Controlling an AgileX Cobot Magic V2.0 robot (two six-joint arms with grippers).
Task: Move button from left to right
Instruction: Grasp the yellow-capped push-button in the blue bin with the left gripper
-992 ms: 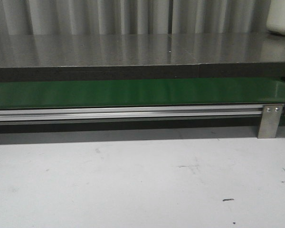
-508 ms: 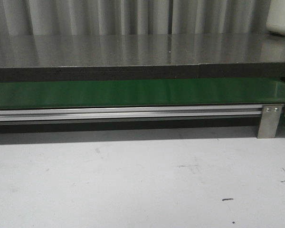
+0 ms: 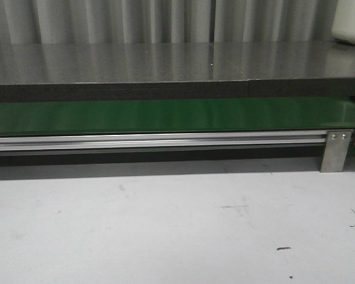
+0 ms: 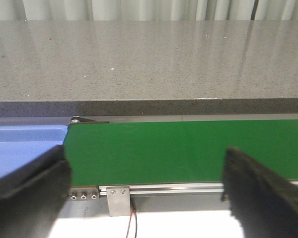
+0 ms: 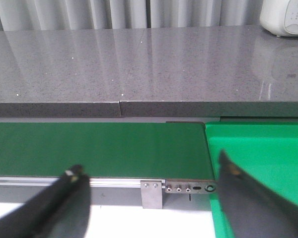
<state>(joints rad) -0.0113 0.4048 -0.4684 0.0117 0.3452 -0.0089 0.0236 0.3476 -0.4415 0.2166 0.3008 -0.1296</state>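
button: not showing in any view right now; can't tell where it's sitting. A yellowish sliver is peeking past the left finger in the left wrist view, too small to call.
belt point(image 3: 165, 115): green conveyor is running across the front view, bare along its whole visible length.
left gripper point(image 4: 146, 186): fingers point(image 4: 32, 191) are standing spread wide, pinching nothing, hovering over the belt's left end; judging it's waiting there for a pick.
blue tray point(image 4: 25, 146): sitting just beside the belt's left end, likely the source side.
right gripper point(image 5: 151, 198): fingers point(image 5: 253, 198) are also spread apart, holding nothing, hanging over the belt's right end.
green bin point(image 5: 260, 163): butting up against the belt's right end, probably the drop point.
counter point(image 3: 165, 62): grey stone top is running behind the belt.
progress: judging nothing is moved yet; both arms are looking staged at opposite ends to hand off along the belt.
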